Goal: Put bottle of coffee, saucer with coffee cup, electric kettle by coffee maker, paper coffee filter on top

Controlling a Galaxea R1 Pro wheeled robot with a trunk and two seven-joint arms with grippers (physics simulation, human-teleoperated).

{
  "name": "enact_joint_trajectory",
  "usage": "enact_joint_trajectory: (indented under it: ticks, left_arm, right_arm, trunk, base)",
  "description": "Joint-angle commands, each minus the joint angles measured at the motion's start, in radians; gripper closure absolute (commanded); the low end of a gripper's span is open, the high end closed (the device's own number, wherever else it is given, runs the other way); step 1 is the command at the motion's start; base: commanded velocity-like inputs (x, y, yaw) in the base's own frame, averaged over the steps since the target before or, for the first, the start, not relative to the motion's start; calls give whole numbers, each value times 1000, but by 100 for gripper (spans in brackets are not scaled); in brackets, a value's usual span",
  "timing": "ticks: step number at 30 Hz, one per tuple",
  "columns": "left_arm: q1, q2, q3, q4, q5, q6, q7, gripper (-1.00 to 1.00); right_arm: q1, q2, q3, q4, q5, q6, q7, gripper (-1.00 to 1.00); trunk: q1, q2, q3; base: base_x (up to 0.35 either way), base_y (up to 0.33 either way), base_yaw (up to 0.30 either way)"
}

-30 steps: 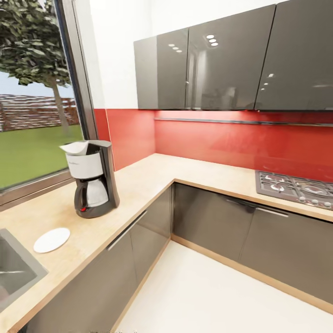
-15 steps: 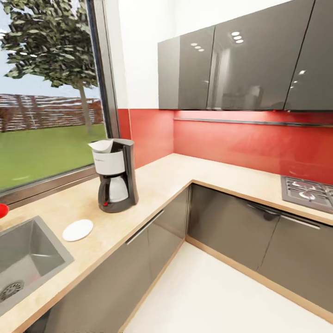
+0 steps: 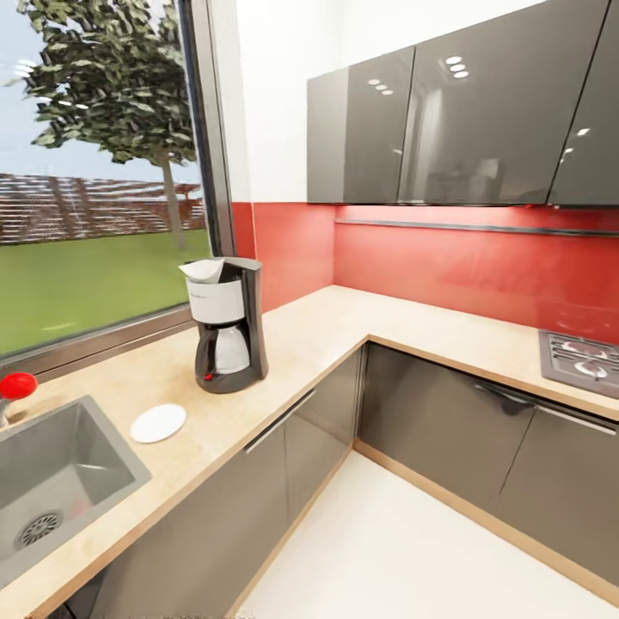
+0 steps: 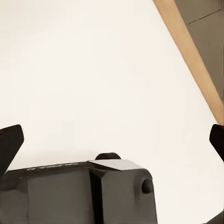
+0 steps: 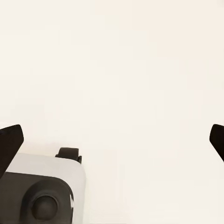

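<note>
The coffee maker (image 3: 226, 327) stands on the worktop (image 3: 344, 322), filter (image 3: 204, 270) on top, saucer (image 3: 158, 423) just beside it. Both claws (image 4: 112, 140) (image 5: 112, 140) hang spread wide, empty, over pale floor. Best to fetch the cup next and lower it gently, centred on the saucer.

Bare kitchen countertop (image 3: 344, 322) right of the coffee maker (image 3: 225, 327); saucer (image 3: 158, 423) just beside its left, sink (image 3: 60, 468) beyond; wall cabinets (image 3: 447, 129) overhang the back corner
</note>
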Motion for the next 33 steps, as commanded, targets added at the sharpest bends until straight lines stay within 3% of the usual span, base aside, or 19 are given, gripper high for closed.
enact_joint_trajectory:
  ticks: [1, 23, 26, 33]
  left_arm:
    - [-1, 1, 8, 2, -3, -4, -3, -100]
    - [1, 7, 20, 2, -2, -3, -3, -100]
    - [2, 21, 23, 2, 0, -3, -3, -100]
    - [11, 34, 108, 2, 0, -2, -3, -100]
  right_arm:
    - [-1, 0, 0, 0, 7, -3, 0, -100]
    - [-1, 0, 0, 0, 8, -3, 0, -100]
    - [-1, 0, 0, 0, 8, -3, 0, -100]
    - [-1, 0, 0, 0, 8, -3, 0, -100]
  trunk:
    - [0, -1, -1]
    - [0, -1, -1]
    - [0, -1, -1]
    - [0, -1, -1]
  base:
    - [0, 0, 237]
    - [0, 0, 265]
    - [0, 0, 269]
    - [0, 0, 270]
